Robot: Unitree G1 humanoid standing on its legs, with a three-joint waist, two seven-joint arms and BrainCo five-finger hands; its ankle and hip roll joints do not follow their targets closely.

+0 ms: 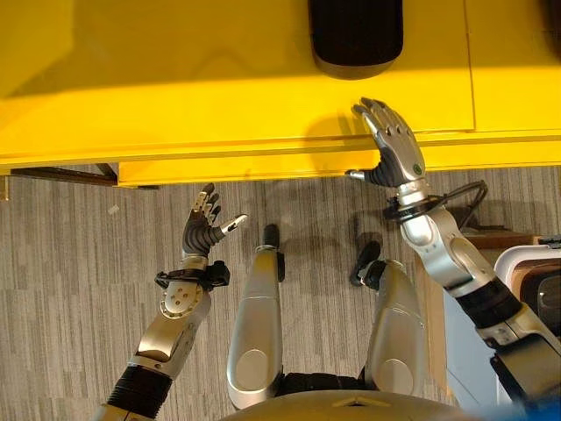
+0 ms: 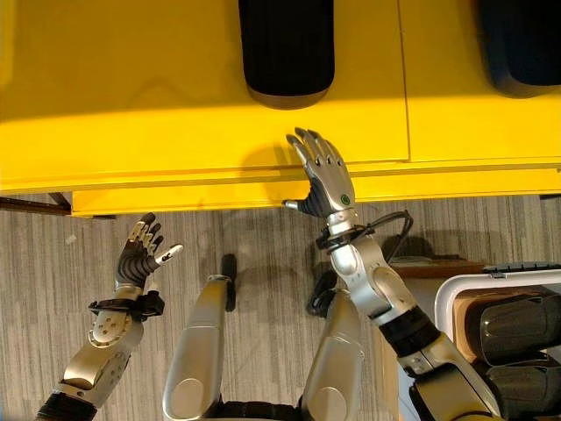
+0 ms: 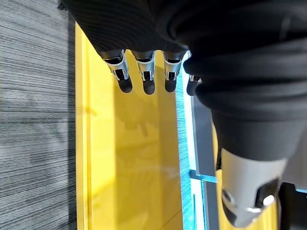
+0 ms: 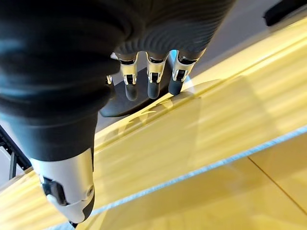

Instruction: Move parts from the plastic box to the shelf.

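On yellow shelf (image 2: 131,114): black part (image 2: 287,48), likely stiff, smooth; grip its sides. Right hand (image 2: 323,175) fingers spread, left hand (image 2: 140,250) too, both empty.

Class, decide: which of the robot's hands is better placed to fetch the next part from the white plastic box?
Right. The right hand, open over the yellow shelf, is on the same side as the plastic box. The left hand hovers open over the floor, far from it.
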